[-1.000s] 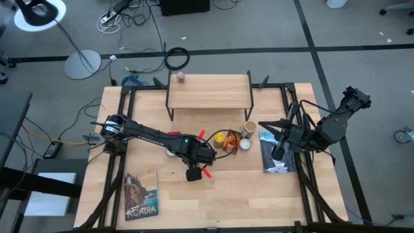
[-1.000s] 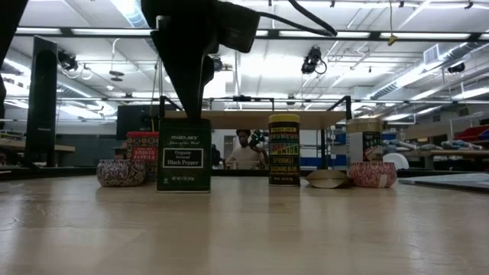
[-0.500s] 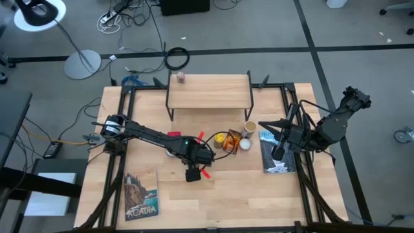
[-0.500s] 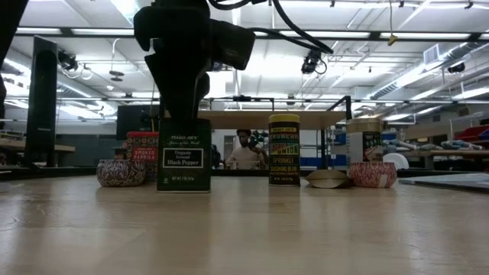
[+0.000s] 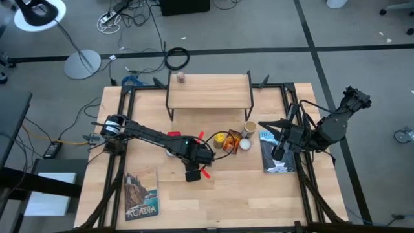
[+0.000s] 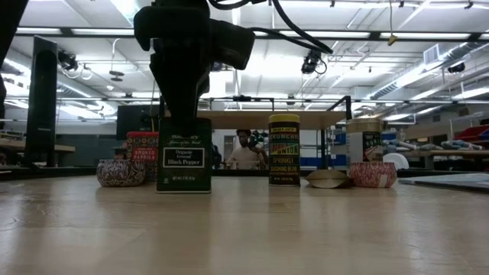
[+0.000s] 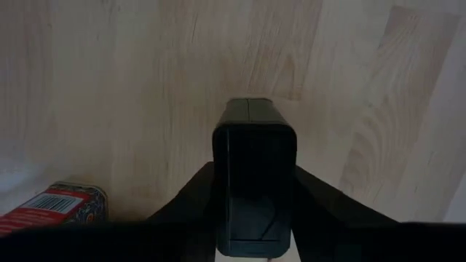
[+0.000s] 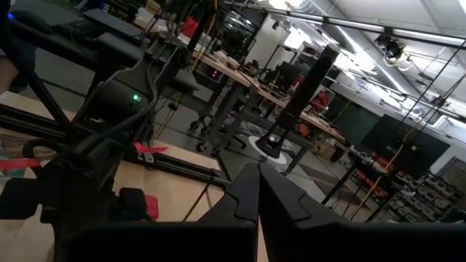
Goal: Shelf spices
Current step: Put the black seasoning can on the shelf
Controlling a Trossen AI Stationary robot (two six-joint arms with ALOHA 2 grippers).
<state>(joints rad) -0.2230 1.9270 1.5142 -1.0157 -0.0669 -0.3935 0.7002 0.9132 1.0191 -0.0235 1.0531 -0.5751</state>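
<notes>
Two dark fingers of the left tool (image 7: 255,218) pinch, it seems, the dark green rectangular pepper tin (image 6: 184,154), upright on the light-wood bench (image 5: 246,188) before the small wooden shelf (image 5: 209,91). The right tool (image 8: 256,193), pressed together, waits at the bench's right edge.

A book (image 5: 141,194) with a lighthouse cover lies flat on the table (image 5: 246,194), near its front left corner, left of the left gripper and nearer the front edge. A second book (image 5: 274,155) lies flat at the right edge, under the right gripper. Two small patterned tins (image 6: 121,173) (image 6: 373,174) sit on the tabletop, one to the left of the left gripper, one well off to its right. Beyond the table a white floor lamp (image 5: 40,14) stands on grey floor, a black cable coil (image 5: 177,59) lying near it. A person (image 6: 245,150) shows in the room behind.
</notes>
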